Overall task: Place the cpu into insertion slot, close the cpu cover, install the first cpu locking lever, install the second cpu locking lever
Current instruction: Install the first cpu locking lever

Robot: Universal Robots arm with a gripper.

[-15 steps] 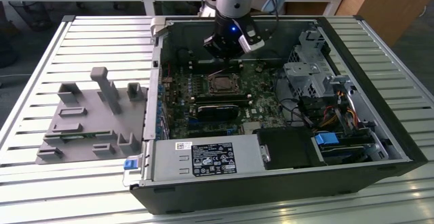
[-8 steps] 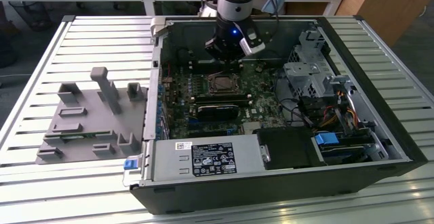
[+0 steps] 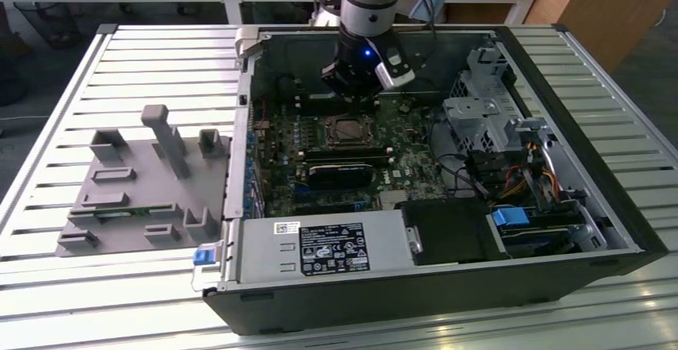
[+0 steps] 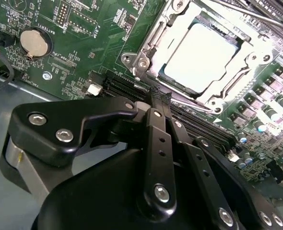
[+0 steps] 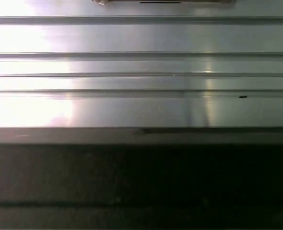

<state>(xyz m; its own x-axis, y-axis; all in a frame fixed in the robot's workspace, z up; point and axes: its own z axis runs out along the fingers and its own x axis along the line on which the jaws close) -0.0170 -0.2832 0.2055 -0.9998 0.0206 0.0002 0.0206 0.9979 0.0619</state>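
Silvery-beige and flat, the cpu [image 4: 199, 60] is sitting square in the insertion slot [image 4: 166, 76] on the green circuit board [image 4: 84, 28], showing a smooth matte face. Framing it, the cpu cover [image 4: 237, 81] is lying down over the chip as a bright stamped-metal plate with a large window. Just beside the socket, the black gripper [image 4: 156, 96] is hovering with its jointed fingers pressed together, pinching nothing. In the exterior view the gripper [image 3: 350, 96] is hanging inside the open computer case [image 3: 593, 231], beside a grey moulded fixture [image 3: 138, 183] on the slatted metal tabletop [image 3: 63, 286].
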